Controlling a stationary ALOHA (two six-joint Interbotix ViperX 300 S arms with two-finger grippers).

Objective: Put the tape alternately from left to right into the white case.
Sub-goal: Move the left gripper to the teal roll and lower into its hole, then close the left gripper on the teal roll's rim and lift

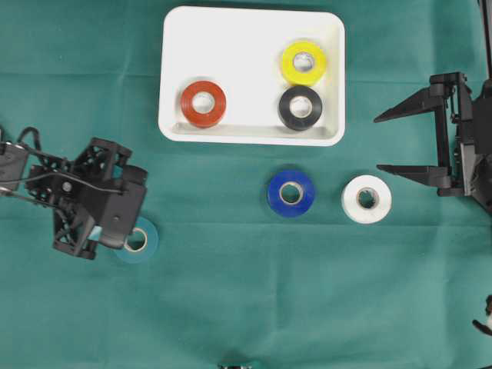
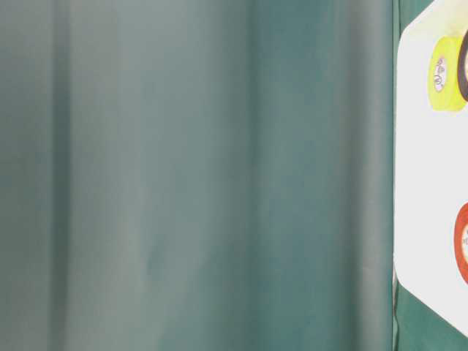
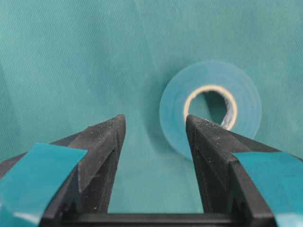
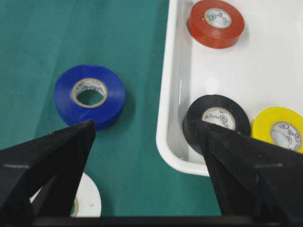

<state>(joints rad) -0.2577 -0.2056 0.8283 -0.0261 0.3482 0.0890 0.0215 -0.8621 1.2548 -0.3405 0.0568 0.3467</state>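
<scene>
Printing on the pale cores is showing but staying too small to read. White case [image 1: 250, 46] is holding red [image 1: 204, 103], yellow [image 1: 303, 63] and black [image 1: 300, 108] rolls. I am hovering my left claw [image 3: 154, 130], parted, beside the teal roll [image 3: 210, 106]; my right claw [image 1: 384, 143] is gaping wide near blue [image 1: 290, 193] and white [image 1: 366, 199] rolls.

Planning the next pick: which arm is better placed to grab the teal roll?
Left. Its end effector is over the teal roll, one finger at its rim. The right end effector waits open beside the white case.
</scene>
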